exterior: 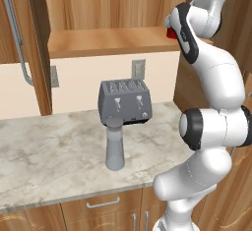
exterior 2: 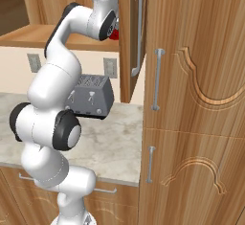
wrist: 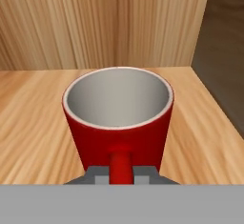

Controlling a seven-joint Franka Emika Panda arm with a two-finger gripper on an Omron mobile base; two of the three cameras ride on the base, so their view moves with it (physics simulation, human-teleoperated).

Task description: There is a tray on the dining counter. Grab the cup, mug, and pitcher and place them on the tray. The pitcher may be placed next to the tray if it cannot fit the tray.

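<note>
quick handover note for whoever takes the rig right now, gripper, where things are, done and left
Gripper: up at the wooden shelf above the counter, fingers on either side of the red mug's handle, shut on it as far as the hand view shows. Mug stands upright on the shelf, not lifted.
Pitcher: upright on the marble worktop, just in front of the toaster.
Done: nothing placed yet.
Left: lift the mug and carry it to the tray, then fetch pitcher and cup.
</note>
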